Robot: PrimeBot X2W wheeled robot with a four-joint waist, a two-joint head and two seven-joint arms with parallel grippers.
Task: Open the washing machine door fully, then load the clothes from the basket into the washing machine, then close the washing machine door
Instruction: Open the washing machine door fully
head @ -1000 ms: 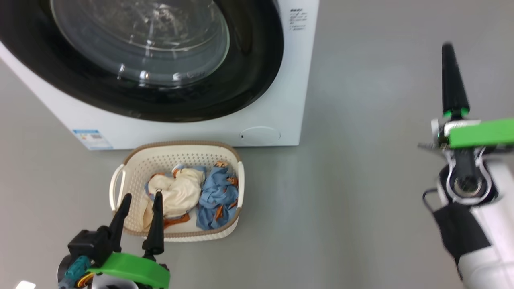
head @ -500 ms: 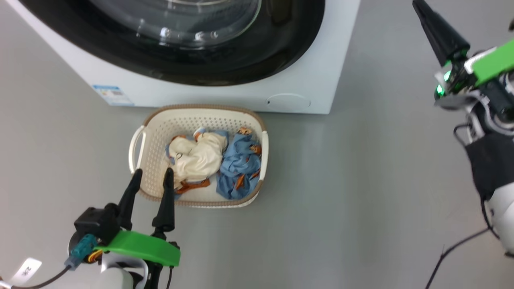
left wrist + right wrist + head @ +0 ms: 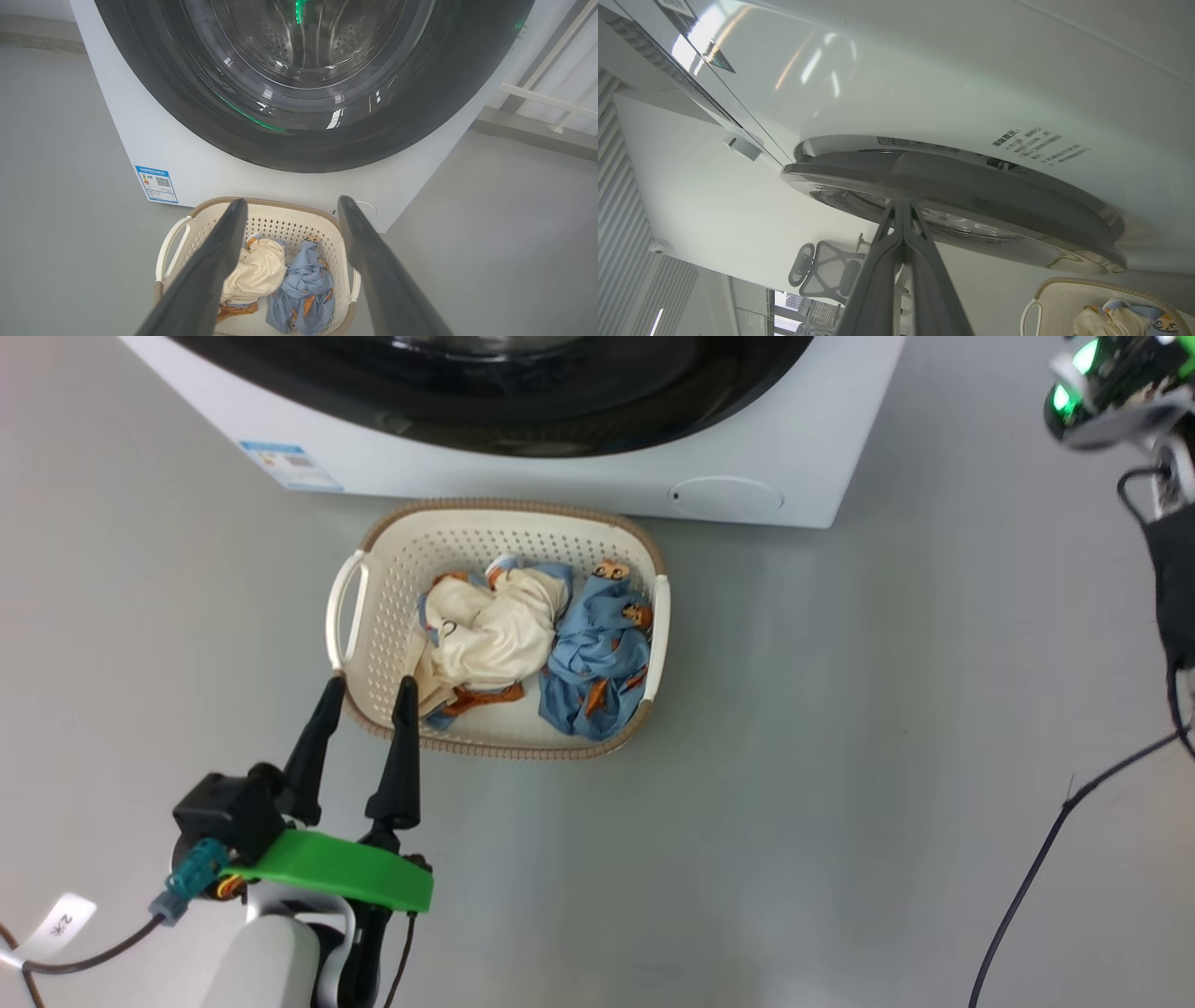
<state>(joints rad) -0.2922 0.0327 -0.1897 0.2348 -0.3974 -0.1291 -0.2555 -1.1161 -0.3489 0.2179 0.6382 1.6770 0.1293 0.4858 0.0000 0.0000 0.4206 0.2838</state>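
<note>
Grey floor (image 3: 840, 756) lies under your head view, which has tipped down: the basket (image 3: 509, 507) of clothes (image 3: 532, 644) sits just before the washing machine (image 3: 560, 476), with the left gripper (image 3: 370, 686) spread wide and empty at its rim. In the right wrist view, the washing machine door (image 3: 303, 140) looks slightly ajar. In the right wrist view, the right gripper (image 3: 902, 205), pinched together, has moved to the door's edge, perhaps touching it, so opening is your step now.

1. We see the washing machine (image 3: 560, 476), a big white box standing on the grey floor.
2. Its door (image 3: 303, 144), a glossy black rim around bulging clear glass, lies across the drum opening.
3. The basket (image 3: 373, 588), cream and perforated with a brown rim and white handles, sits upright on the floor just before the machine.
4. Inside it we find a crumpled cream garment (image 3: 495, 635) touching a light blue garment (image 3: 597, 663).
</note>
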